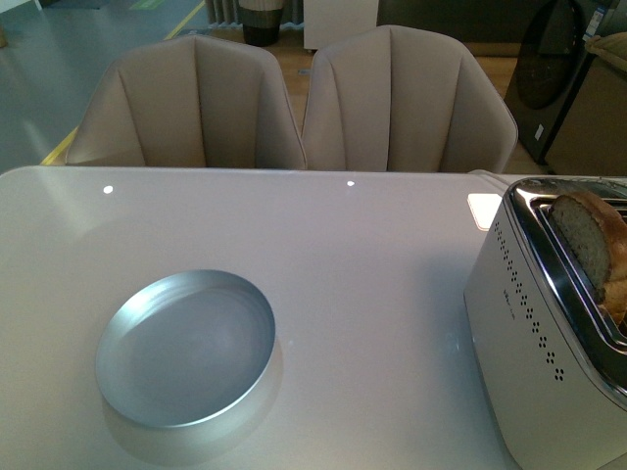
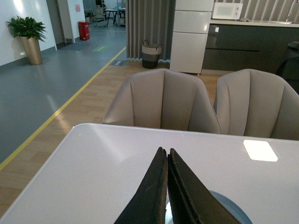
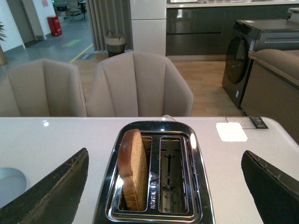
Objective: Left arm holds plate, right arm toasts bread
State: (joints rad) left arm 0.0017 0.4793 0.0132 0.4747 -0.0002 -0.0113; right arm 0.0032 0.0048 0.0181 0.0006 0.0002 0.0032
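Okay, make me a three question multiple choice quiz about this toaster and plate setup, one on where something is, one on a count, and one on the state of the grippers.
1. Where is the bread?
A. On the plate
B. Standing in one slot of the toaster
C. Flat on the table

2. How many chairs stand behind the table?
A. One
B. Two
C. Four

3. How do the two grippers stand?
A. Left shut, right open
B. Left open, right shut
C. Both shut on bread

Answers:
1. B: the right wrist view shows the slice upright in one slot of the toaster, the other slot empty, and the plate bare.
2. B: the front view shows two beige chairs side by side.
3. A: the left gripper has its jaws pressed together above the plate's edge, holding nothing; the right gripper is spread wide over the toaster.
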